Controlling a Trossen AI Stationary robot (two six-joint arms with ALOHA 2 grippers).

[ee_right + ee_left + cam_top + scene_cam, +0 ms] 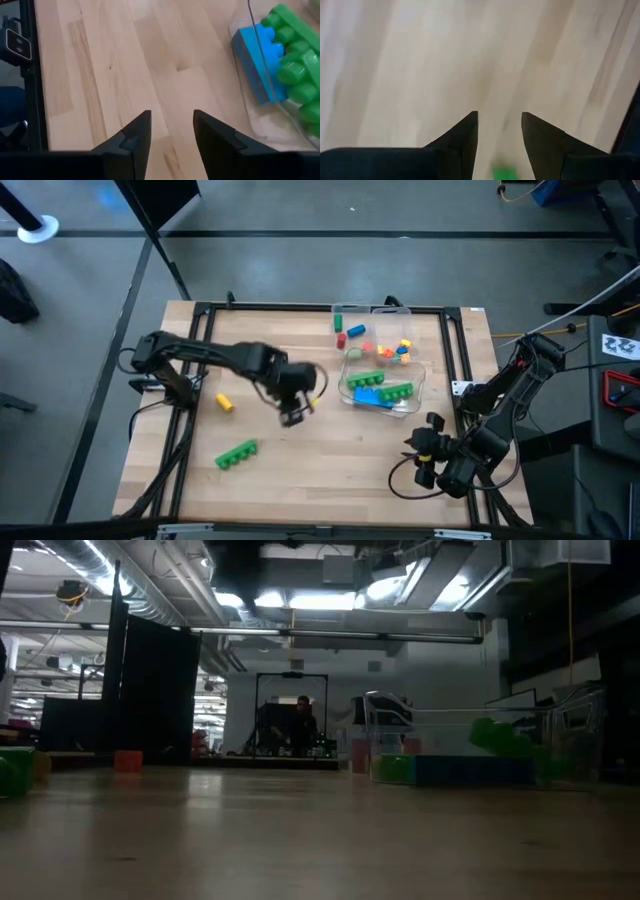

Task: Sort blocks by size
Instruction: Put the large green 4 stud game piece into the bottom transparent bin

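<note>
Green bar and yellow block lie apart on bare wood; other blocks fill the tray.

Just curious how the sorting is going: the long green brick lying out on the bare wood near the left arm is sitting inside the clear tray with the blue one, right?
Not quite. That long green brick lies on the bare table, outside the clear tray, as the high view shows. The blue brick is inside the tray, beside other green bricks.

1. This looks like a lab or big workshop
2. Shiny pipes and bright lights run along the bare ceiling
3. A wooden counter stands on grey floor, with cables beside it
</note>
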